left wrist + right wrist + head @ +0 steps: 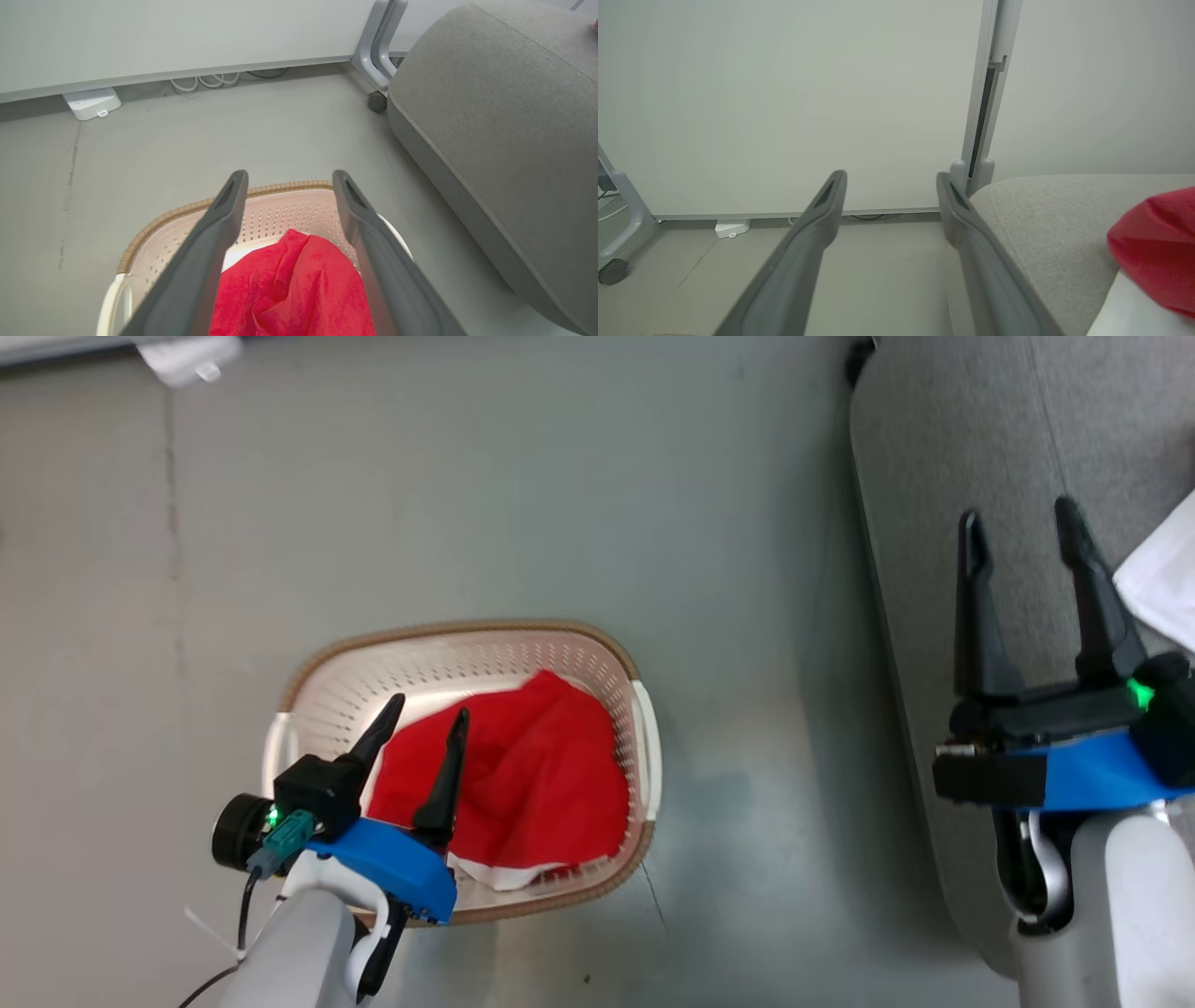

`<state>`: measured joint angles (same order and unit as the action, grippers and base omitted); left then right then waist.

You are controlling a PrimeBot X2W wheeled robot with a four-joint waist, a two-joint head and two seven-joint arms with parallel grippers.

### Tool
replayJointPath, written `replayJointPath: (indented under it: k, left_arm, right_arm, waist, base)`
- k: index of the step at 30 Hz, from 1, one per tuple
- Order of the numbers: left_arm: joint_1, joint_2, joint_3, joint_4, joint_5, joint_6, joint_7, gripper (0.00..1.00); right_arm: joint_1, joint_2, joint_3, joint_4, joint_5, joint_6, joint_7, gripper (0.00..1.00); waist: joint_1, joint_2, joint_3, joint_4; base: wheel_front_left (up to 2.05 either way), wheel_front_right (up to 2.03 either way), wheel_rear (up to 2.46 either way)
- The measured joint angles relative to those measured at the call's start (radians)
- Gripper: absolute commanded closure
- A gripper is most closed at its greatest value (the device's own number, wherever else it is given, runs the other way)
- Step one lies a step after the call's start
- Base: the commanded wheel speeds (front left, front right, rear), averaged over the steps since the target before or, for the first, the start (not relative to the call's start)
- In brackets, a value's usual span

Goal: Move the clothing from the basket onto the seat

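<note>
A crumpled red garment (541, 775) with a white edge lies in the cream basket (597, 658), which stands on the floor with its brown rim up. My left gripper (428, 711) hangs open just above that garment, fingers apart and empty; the left wrist view shows the red cloth (289, 289) between and below the fingers (219, 224). My right gripper (1019, 518) is open and empty over the grey sofa (934, 457). On the sofa (1045, 219) at the right lies another red garment (1153, 242) with a white panel (1162, 579).
Bare grey floor (728, 569) separates the basket from the sofa. A white panel wall, a metal post on castors (376, 100), cables and a small white box (91, 102) stand at the far side.
</note>
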<state>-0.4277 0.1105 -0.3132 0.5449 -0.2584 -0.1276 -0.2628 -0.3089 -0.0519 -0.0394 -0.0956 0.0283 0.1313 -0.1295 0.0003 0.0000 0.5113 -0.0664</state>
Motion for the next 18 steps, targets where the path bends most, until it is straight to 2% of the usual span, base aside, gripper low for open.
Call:
replayJointPath:
  k: [6,18]
  left_arm:
    - [-0.084,0.013,-0.072,0.126,-0.034,0.0,0.0,0.0]
    - [-0.226,0.035,-0.204,0.384,-0.134,0.0,0.0,0.0]
  right_arm:
    - [-0.085,0.0,0.031,-0.024,0.002,0.0,-0.019,0.0]
    - [-0.106,0.0,0.075,-0.001,0.064,0.0,-0.064,0.0]
  waist:
    - [0.0,0.0,0.127,-0.066]
    - [-0.0001,0.0,0.322,-0.173]
  base:
    - [0.0,0.0,0.0]
    - [0.0,0.0,0.0]
